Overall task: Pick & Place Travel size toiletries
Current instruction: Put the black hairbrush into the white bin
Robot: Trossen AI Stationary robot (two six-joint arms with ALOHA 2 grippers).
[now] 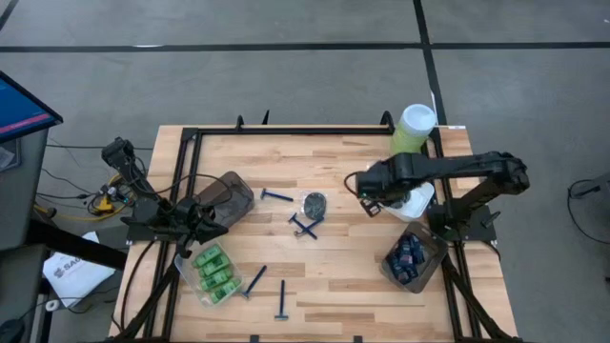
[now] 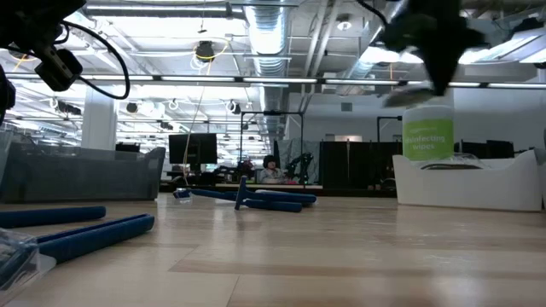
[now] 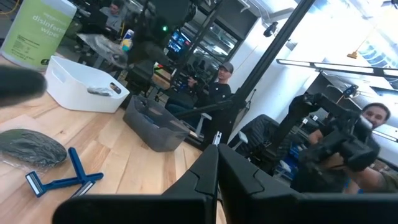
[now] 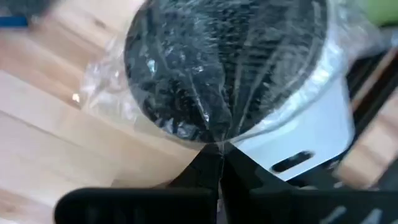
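**Travel size toiletries: stock on the desk, counted**

- Blue-handled razors: five visible in the high view. One lies alone (image 1: 277,195) toward the far middle of the desk (image 1: 334,276); two lie crossed (image 1: 305,227) at the centre; two more lie near the front edge, one slanted (image 1: 254,280) and one upright in the picture (image 1: 282,301).
- Dark round flat pads: two. One, wrapped in clear film, rests on the desk (image 1: 315,202) just beside the crossed razors. The other (image 4: 224,65), also film-wrapped, hangs from the right tool.
- Green mini bottles (image 1: 216,272): a cluster in a clear tub at the front left; the exact count cannot be told.
- Dark-blue tubes (image 1: 410,255): several in a smoky tub at the front right; count unclear.
- Empty-looking smoky tub (image 1: 224,195): one, at the left.
- White tub (image 1: 417,202): one, at the right, below the right arm.
- Pale-green canister (image 1: 413,129): one, at the far right corner.

Right tool (image 4: 219,155): raised above the desk beside the white tub, fingers pinched together on the film of the pad.
Left tool (image 3: 217,180): fingers together, holding nothing, at the desk's left edge near the smoky tub.
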